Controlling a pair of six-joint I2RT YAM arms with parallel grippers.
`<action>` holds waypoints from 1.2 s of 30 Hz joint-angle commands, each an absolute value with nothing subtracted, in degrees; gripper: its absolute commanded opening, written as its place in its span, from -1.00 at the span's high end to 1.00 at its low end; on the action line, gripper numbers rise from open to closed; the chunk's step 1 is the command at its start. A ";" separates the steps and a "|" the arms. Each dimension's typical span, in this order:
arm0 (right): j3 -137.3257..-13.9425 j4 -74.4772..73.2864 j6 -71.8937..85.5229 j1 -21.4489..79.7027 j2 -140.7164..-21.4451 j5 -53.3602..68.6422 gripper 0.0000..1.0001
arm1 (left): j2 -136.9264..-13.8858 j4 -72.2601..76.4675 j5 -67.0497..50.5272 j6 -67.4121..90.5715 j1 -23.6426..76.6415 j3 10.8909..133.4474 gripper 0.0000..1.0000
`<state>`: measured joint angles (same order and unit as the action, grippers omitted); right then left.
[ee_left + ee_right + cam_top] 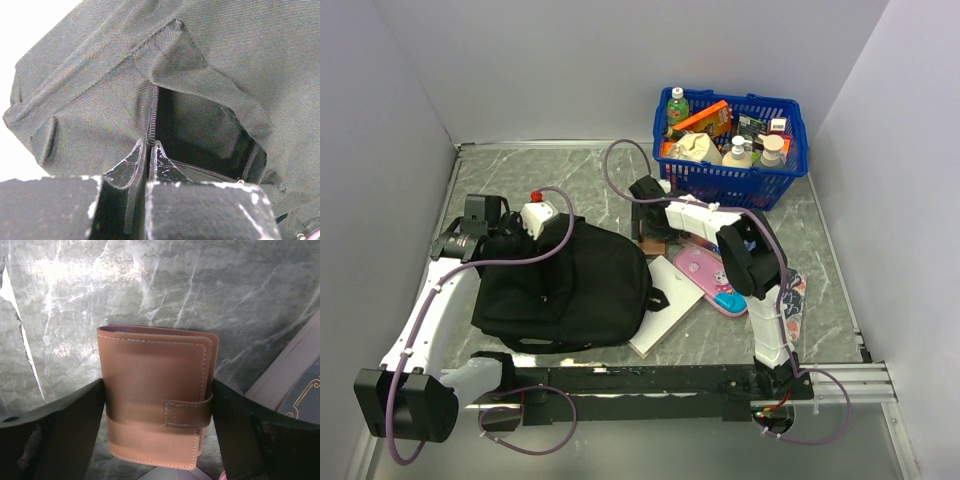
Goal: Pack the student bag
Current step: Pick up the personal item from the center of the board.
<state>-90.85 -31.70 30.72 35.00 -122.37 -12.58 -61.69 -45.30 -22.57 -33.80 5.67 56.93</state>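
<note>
The student bag (570,285) is a big black backpack lying flat at the left of the table. In the left wrist view its zip opening (210,130) gapes, dark inside. My left gripper (512,243) is over the bag's left part, in from the edge, and its jaws (149,145) are shut on the fabric where the zip line ends. My right gripper (648,232) points down at mid-table over a brown leather wallet (155,390) with a strap. Its two fingers press against the wallet's left and right sides while it lies on the marble top.
A blue basket (790,170) of groceries stands at the back right. A white book (665,305) lies against the bag's right side, with a pink case (710,278) next to it and a patterned item (792,305) by the right arm. The book's edge (290,380) is close to the wallet.
</note>
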 commanded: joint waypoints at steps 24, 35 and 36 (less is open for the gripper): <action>-86.31 -32.08 29.62 37.87 -91.85 -13.19 -0.47 | -59.50 -42.19 -27.42 -31.29 5.62 57.57 0.98; -77.52 -20.05 41.47 51.40 -89.47 -4.57 -0.50 | -59.33 -41.14 -30.06 -27.69 5.54 55.81 0.98; -77.61 -19.26 41.66 52.02 -89.73 -4.31 -0.49 | -59.33 -40.70 -29.88 -26.64 5.54 55.03 0.98</action>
